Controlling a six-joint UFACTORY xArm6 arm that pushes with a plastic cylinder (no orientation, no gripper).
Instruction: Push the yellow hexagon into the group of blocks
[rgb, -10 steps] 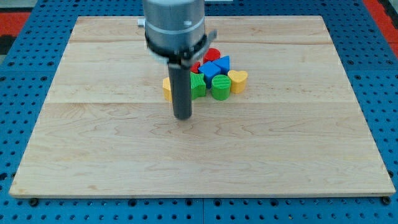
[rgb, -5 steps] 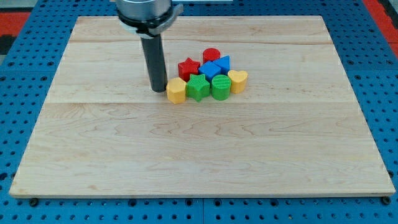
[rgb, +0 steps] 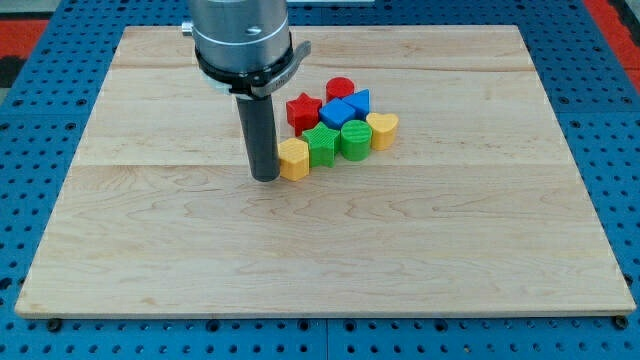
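My tip (rgb: 265, 178) rests on the wooden board (rgb: 150, 230), touching or just beside the view's left side of the yellow hexagon (rgb: 294, 159); contact cannot be confirmed. The rod carries no jaws, so nothing is held. The yellow hexagon sits at the view's lower-left end of the group, touching the green star-shaped block (rgb: 322, 144). To the view's right follow a green round block (rgb: 355, 139) and a yellow heart (rgb: 382, 129). Above them lie a red star (rgb: 303, 109), a blue cube (rgb: 338, 112), a blue triangle (rgb: 360, 100) and a red cylinder (rgb: 340, 88)
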